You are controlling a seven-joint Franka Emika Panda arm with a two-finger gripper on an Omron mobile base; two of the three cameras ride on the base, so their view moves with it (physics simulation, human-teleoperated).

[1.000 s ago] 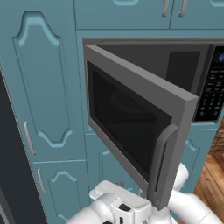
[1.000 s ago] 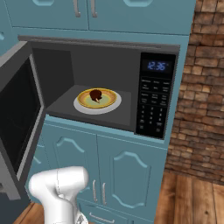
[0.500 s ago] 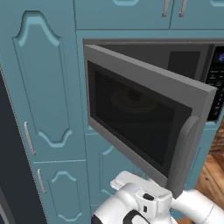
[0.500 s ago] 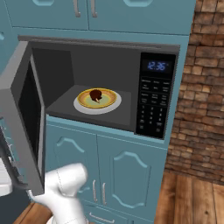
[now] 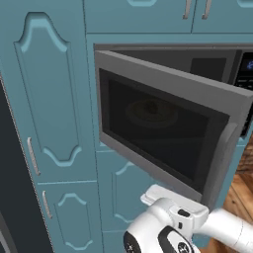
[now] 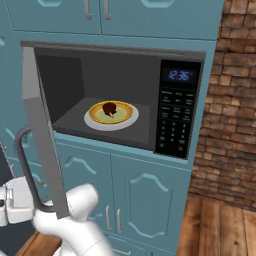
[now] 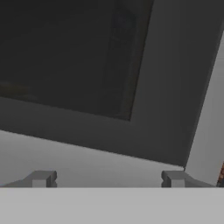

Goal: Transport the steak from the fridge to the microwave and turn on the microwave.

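Observation:
The microwave [image 6: 176,117] stands half open, its door [image 5: 163,133] swung partway across the opening. Inside, the steak [image 6: 109,107] lies as a dark lump on a yellow-and-white plate [image 6: 125,116]; through the door glass in the left base view it is only a dim shape. My gripper [image 7: 108,179] is open with nothing between its fingers. Its two tips stand close against the door's grey outer frame, below the dark window. The white hand [image 5: 174,203] sits low by the door's lower edge, near the handle [image 5: 221,165]. The fridge's dark edge [image 5: 12,197] shows at the far left.
Teal cabinet doors [image 5: 54,99] surround the microwave above, below and to the left. A brick wall [image 6: 232,100] and wooden floor [image 6: 220,230] lie to the right. The black keypad [image 6: 172,130] with a lit clock faces out on the microwave's right.
The microwave door has swung further toward shut, and my arm and hand have moved along with it, staying against its outer face. The steak and plate have not moved.

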